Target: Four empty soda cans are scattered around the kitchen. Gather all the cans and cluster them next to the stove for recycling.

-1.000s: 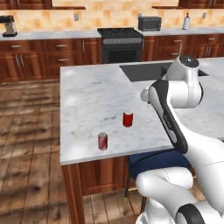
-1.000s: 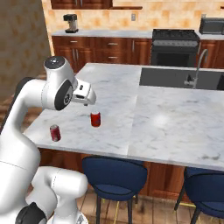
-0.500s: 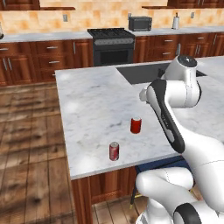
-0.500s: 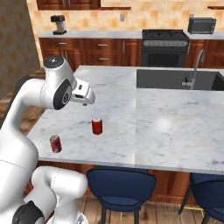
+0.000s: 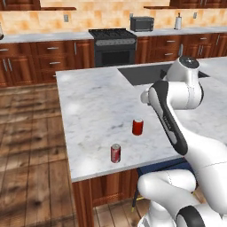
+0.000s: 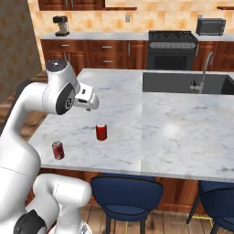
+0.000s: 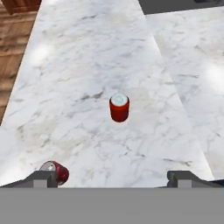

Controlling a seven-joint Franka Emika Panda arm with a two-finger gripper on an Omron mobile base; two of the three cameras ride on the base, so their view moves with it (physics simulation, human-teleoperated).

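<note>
The surface (image 5: 93, 102) is white-grey veined marble, polished, with soft pale glare patches. Two red soda cans (image 5: 138, 127) (image 5: 115, 153) look like smooth painted metal with pale silvery tops. The cabinets (image 5: 53, 60) are glossy reddish-brown wood; the floor (image 5: 26, 146) is wood plank. The stove (image 5: 113, 46) is black, its grates matt. The stools (image 6: 125, 192) have dark blue padded seats.

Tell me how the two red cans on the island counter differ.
The nearer can stands close to the island counter front edge; the farther can stands deeper in on the marble. In the hand view the farther can sits mid-frame ahead of the open gripper, while the nearer can peeks beside one fingertip. Both are red, upright, silver-topped and untouched.
</note>
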